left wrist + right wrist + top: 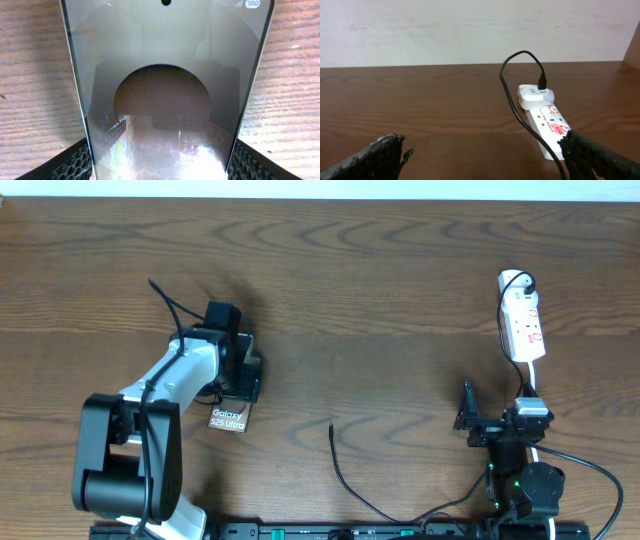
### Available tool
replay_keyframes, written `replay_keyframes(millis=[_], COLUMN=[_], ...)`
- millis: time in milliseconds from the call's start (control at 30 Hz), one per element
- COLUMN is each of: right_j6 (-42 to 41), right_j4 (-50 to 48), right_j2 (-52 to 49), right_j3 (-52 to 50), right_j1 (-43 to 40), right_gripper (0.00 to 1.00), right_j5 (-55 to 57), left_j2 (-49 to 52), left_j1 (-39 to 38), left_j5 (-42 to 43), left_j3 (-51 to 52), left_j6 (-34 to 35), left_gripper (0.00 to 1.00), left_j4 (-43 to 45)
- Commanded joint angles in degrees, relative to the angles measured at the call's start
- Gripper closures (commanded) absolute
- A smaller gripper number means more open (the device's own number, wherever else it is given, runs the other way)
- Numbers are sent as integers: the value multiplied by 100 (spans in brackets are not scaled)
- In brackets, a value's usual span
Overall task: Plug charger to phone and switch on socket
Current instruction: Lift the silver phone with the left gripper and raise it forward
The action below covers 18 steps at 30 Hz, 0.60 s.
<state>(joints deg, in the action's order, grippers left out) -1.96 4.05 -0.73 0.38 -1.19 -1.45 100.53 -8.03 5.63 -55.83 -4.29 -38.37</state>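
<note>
The phone [228, 420] lies on the wooden table at the left, its "Galaxy S25 Ultra" lettering towards the front. My left gripper [240, 375] is shut on the phone's far part. In the left wrist view the glossy phone [165, 60] fills the frame between both fingers. The charger [338, 465] is a thin black cable whose loose tip rests at centre front. The white socket [522, 320] lies at the far right. My right gripper [498, 420] is open and empty just in front of it. In the right wrist view, the charger cable [512, 105] runs past the socket [547, 122].
A white adapter [532, 95] is plugged in at the socket's far end with the black cable in it. A pale wall stands behind the table's far edge. The arm bases and their thicker black cables sit along the front edge [560, 470].
</note>
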Motion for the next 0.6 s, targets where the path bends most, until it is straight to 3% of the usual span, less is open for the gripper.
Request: replay_keyframes(millis=[0, 367, 567], right_j6=[-35, -35, -35], right_j4=[24, 26, 24], right_j2=[-2, -2, -2], right_j3=[-7, -7, -7], right_j1=[39, 39, 39], right_gripper=[1, 1, 1], right_j5=[46, 46, 46], left_j2=[55, 50, 50], left_j1=[22, 22, 22], left_j5=[116, 260, 1714], left_j3=[-358, -570, -629], left_j6=[70, 70, 70], left_gripper=[93, 93, 93], left_j4=[-177, -365, -358])
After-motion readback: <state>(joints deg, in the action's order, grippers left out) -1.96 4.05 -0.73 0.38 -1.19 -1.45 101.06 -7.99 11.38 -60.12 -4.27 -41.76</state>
